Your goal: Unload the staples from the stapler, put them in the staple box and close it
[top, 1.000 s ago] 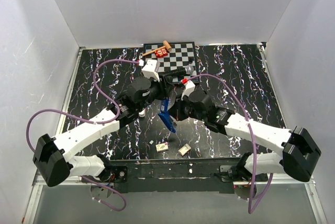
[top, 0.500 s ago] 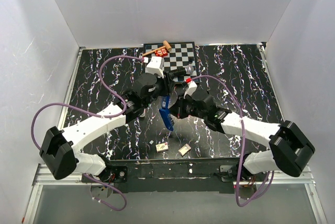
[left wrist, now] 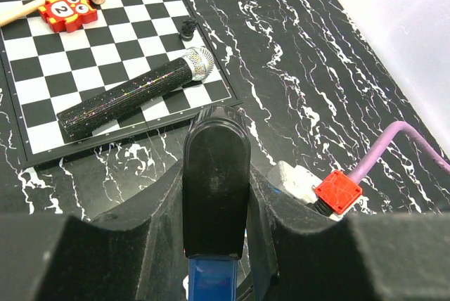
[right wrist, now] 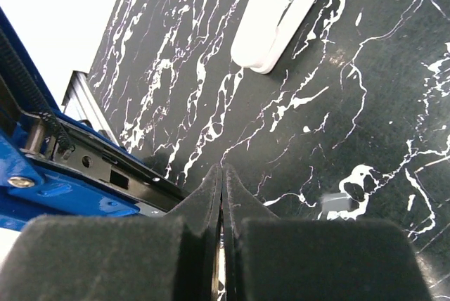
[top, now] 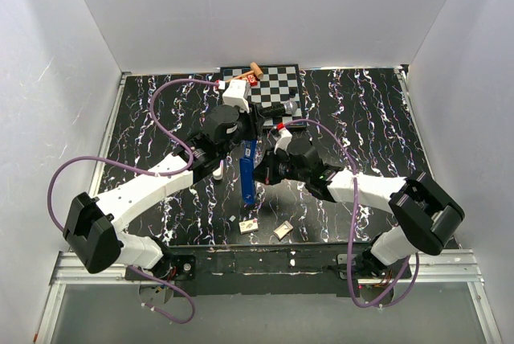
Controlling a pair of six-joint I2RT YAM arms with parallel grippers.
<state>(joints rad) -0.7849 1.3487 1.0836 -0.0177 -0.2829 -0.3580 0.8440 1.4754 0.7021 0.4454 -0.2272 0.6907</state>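
Over the middle of the black, white-veined table (top: 361,119), with white walls (top: 265,6) at 9, 12 and 3 o'clock, your left gripper (left wrist: 215,195) clamped the stapler (top: 248,174) by its black end while your right gripper (right wrist: 221,174), just beside at 3, was pinched fully closed.

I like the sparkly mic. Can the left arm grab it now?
Probably not: its jaws are shut on the stapler. The mic lies uncovered just ahead, but it must let go first.

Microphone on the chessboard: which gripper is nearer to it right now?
Left. The left gripper, jaws shut on the stapler at its black end, hangs just short of the microphone; the right gripper is farther toward the bases, beside the stapler's blue arm.
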